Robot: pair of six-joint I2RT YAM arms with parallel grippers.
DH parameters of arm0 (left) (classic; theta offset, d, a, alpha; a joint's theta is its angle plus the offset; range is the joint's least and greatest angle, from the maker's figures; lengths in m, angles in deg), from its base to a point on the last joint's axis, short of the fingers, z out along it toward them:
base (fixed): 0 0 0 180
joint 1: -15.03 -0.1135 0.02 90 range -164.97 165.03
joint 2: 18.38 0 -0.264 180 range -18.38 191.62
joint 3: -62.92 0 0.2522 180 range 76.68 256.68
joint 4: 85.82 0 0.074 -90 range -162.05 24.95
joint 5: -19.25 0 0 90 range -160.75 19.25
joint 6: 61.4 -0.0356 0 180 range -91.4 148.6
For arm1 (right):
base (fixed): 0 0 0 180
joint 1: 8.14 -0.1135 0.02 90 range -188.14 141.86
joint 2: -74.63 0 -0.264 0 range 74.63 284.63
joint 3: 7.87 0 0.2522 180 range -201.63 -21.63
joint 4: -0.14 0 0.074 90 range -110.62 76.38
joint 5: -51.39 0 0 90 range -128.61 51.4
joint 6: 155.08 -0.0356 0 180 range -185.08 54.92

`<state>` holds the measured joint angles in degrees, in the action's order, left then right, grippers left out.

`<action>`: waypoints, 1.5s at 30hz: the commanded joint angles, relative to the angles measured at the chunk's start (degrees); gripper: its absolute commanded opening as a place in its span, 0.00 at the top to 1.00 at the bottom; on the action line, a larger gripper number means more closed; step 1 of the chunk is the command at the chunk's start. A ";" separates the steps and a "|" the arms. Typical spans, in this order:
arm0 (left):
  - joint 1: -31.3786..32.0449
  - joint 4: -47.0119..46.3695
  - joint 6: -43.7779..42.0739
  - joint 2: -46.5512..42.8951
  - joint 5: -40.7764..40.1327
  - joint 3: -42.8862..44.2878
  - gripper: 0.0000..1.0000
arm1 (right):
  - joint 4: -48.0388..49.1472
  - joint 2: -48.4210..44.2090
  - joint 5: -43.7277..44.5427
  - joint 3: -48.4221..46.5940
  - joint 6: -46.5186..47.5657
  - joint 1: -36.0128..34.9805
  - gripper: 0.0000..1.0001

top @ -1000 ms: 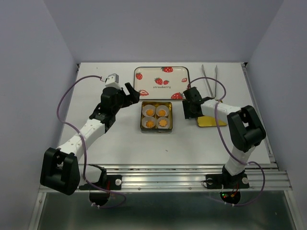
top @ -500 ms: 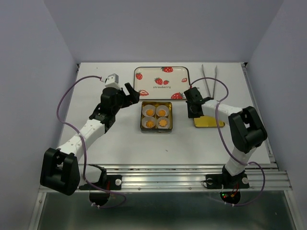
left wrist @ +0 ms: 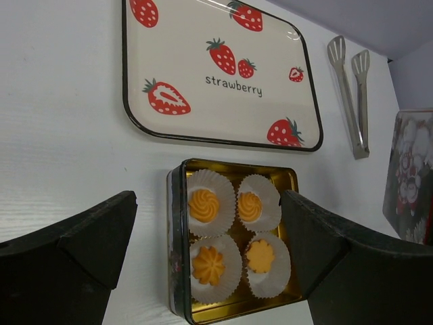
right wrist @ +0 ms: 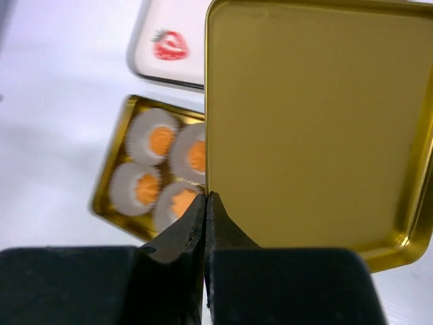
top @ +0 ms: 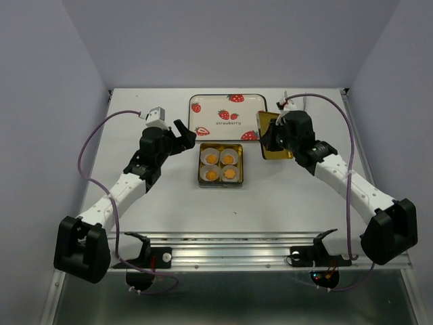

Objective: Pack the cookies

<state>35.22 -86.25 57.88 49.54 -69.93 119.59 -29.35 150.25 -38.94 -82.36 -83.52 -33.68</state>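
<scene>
Setting: white bench (top: pixel 169 203) closed in by pale lilac walls, with an arm on each side.
Done so far: four small orange-yellow flower-shaped cookies (left wrist: pixel 208 264) each sit in a white pleated paper cup (left wrist: pixel 226 284). All four are inside the open square gold tin (left wrist: pixel 174 244), two by two.
Tray: the cream rectangular tray printed with red strawberries (left wrist: pixel 203 115) lies just behind the tin and carries no cookies.
Left to do: by my reading, only the closing. The flat gold rectangular lid (right wrist: pixel 311 135) is off the bench and not yet on the tin.
Right tool: the right tool (right wrist: pixel 205 200) has its fingers pressed together on the lid's rim. It pinches the rim at the lid's lower left edge in the wrist view, with the gold inner face turned to that camera.
Lid position: tilted up on edge, to the right of the tin and slightly behind it. It is apart from the tin, between it and the metal tongs (left wrist: pixel 348 95) at the back.
Cookies versus right tool: in the wrist view they lie above and to the left of the pinching tips, partly hidden by the lid's left edge.
Left tool: the left tool (top: pixel 184 134) is spread wide and holds nothing. It hovers near the tin's left rear corner, and its wrist view frames the tin between its fingers.
Next need: the lid probably has to level out and line up over the tin's rim.
</scene>
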 commanded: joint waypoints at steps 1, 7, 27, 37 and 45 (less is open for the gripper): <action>0.29 -2.59 0.60 -4.02 -1.25 -1.52 0.01 | 14.74 -2.40 -23.50 2.28 -5.28 -0.21 0.99; 0.21 -1.19 0.96 -6.48 -2.23 -2.22 0.01 | 35.38 0.06 -40.34 5.88 -19.66 -0.21 0.99; 0.38 1.63 1.92 -12.81 -1.08 -3.89 0.01 | 73.55 5.68 -36.58 20.03 -55.11 -0.21 0.99; 0.47 3.56 3.42 -13.87 -1.08 -3.98 0.01 | 75.31 7.26 -33.06 22.93 -60.74 -0.21 0.99; 0.47 3.39 3.15 -13.08 -1.08 -3.37 0.01 | 83.39 12.09 -32.89 25.31 -67.34 -0.21 0.99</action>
<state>35.28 -81.51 61.07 37.04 -71.22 115.90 44.86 160.74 -72.87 -58.38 -146.62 -33.73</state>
